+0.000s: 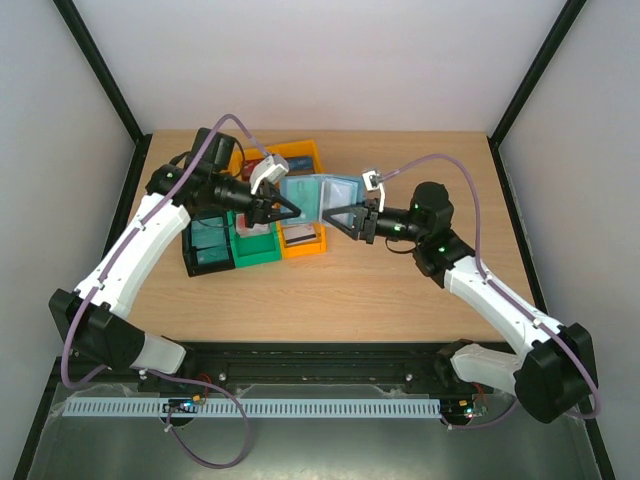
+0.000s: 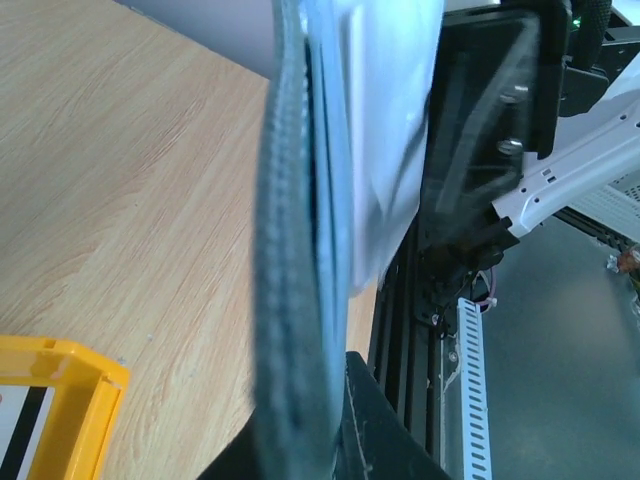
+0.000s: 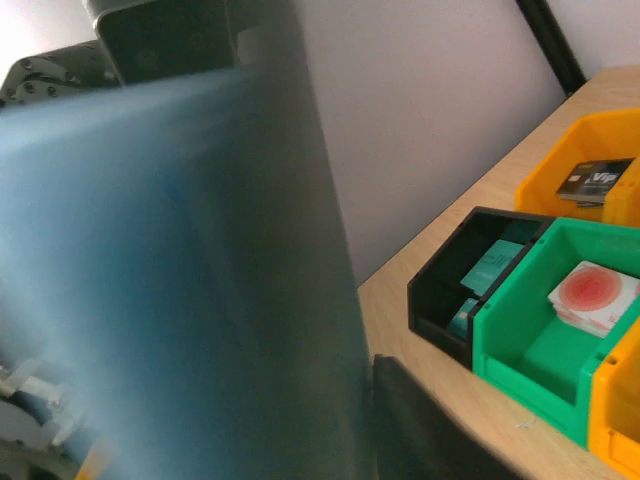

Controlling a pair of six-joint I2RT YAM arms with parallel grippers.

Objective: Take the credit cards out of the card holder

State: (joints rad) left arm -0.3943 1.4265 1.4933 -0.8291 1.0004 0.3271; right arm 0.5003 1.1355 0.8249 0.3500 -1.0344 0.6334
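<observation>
The teal card holder (image 1: 318,195) hangs unfolded in the air between both arms, above the bins. My left gripper (image 1: 293,211) is shut on its left part; in the left wrist view the holder's edge (image 2: 295,250) runs up from between the jaws of that gripper (image 2: 330,410). My right gripper (image 1: 336,215) is at the holder's lower right corner. In the right wrist view the blurred holder (image 3: 200,280) lies against one dark finger (image 3: 420,430) and hides the other. Credit cards lie in the bins: a dark one (image 3: 592,180), a white-and-red one (image 3: 592,297), teal ones (image 3: 492,265).
Below the holder stand a black bin (image 1: 208,250), a green bin (image 1: 255,245) and orange bins (image 1: 303,243), with another orange bin (image 1: 295,155) behind. A bin corner (image 2: 60,385) shows in the left wrist view. Bare wooden table (image 1: 330,300) lies in front.
</observation>
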